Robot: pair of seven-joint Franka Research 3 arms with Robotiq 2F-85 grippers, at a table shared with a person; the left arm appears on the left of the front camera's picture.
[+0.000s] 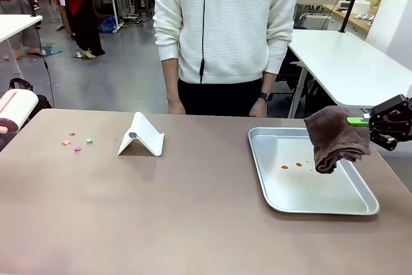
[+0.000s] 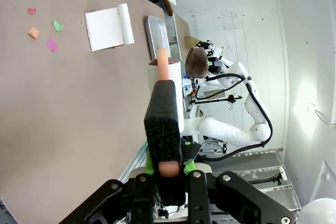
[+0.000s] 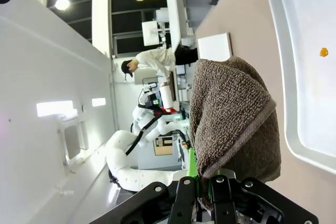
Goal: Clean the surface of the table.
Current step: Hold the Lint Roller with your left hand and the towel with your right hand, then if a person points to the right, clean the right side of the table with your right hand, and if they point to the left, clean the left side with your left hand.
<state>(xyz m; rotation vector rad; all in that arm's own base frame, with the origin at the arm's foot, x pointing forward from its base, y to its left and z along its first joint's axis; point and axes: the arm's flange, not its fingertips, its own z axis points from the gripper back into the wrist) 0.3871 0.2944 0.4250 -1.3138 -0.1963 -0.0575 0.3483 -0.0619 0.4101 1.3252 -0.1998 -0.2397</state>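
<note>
The table [image 1: 193, 210], wide, smooth, matte taupe-brown, lies level; small coloured scraps [image 1: 77, 148] litter its top toward ten o'clock.

This looks like a robot lab or a workshop. It is a big open room with a grey floor [image 1: 109, 85] and bright lights [image 3: 62, 3] up on the ceiling. White tables [image 1: 347, 62] stand all around; the far ones hold gear, maybe tools and wires, too small to tell. A white robot arm [image 2: 231, 132] with black cables [image 2: 261, 109] stands by the brown surface [image 1: 193, 210], where a person [image 1: 225, 30] stands.
</note>
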